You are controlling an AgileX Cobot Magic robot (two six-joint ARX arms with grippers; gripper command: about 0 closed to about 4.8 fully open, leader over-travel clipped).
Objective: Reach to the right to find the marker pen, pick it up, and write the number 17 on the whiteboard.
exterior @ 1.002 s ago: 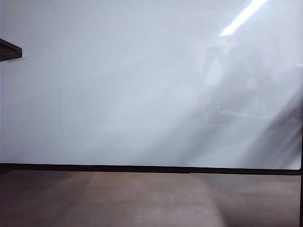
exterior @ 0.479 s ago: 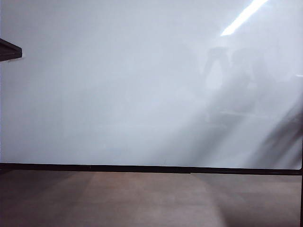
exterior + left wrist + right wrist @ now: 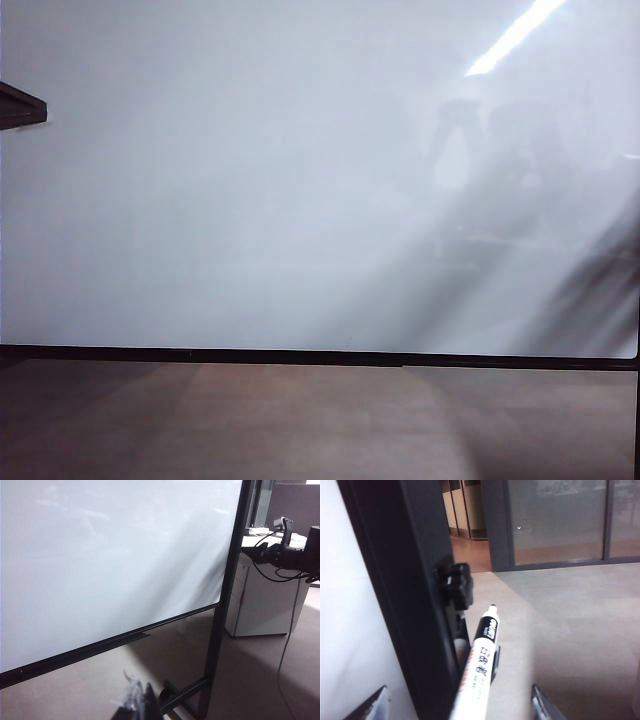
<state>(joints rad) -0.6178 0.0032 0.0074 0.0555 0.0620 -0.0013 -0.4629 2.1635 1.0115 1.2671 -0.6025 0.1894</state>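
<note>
Locating the marker pen (image 3: 480, 670) in the right wrist view: standing tip-up, leaning slightly, just beside the dark frame post (image 3: 395, 580) of the whiteboard (image 3: 250, 180) and below a black knob (image 3: 457, 585) on that post.

Positioning the right gripper (image 3: 460, 707) around the pen: jaws standing wide apart, one fingertip on each side, neither touching the barrel. Not yet gripping.

Parking the left gripper (image 3: 135, 702) low, at the edge of its own wrist view, facing the board's lower frame; its jaws are together, holding nothing.

Judging handling: probably light, rigid, with a smooth plastic barrel, so likely prone to slipping or rotating under a loose pinch. Not fragile, except the writing tip.

Recommending hold point: clamping across the white printed section at mid-barrel, leaving the black upper end clear for writing. Avoiding the post side, where a fingertip risks striking the frame. Closing squarely to prevent the pen from tipping away.
</note>
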